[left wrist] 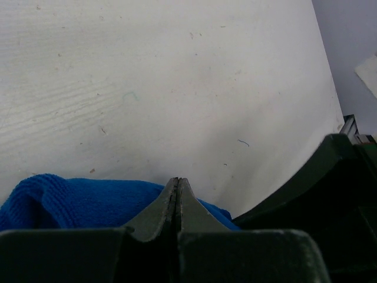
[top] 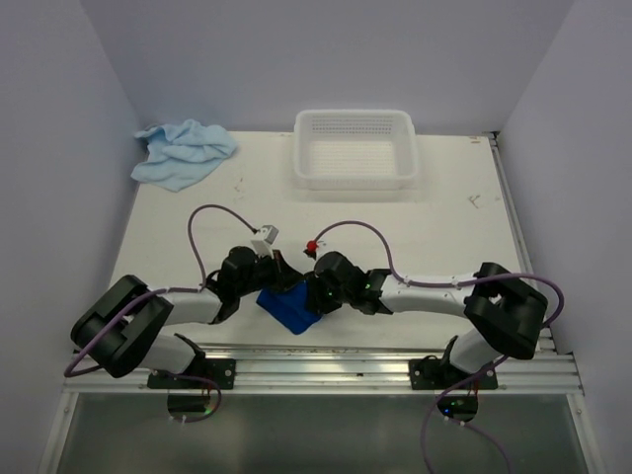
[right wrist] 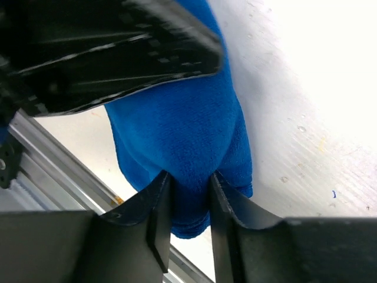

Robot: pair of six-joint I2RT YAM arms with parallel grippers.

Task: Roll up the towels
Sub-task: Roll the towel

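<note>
The dark royal blue towel (top: 288, 310) lies bunched and partly rolled near the table's front edge, between both grippers. My right gripper (right wrist: 189, 183) is shut on a thick fold of this towel (right wrist: 182, 124); in the top view the right gripper (top: 312, 299) sits at the towel's right end. My left gripper (left wrist: 178, 180) is shut with its fingertips pressed together and no cloth between them. It rests on top of the towel (left wrist: 65, 200), at its back edge in the top view (top: 280, 286). The pale sky blue towel (top: 184, 152) lies crumpled at the table's far left corner, away from both arms.
A white perforated basket (top: 355, 118) stands at the back middle of the table. The metal rail (top: 326, 357) runs along the front edge just below the dark towel. The left arm's black body (right wrist: 106, 53) hangs close above the towel in the right wrist view.
</note>
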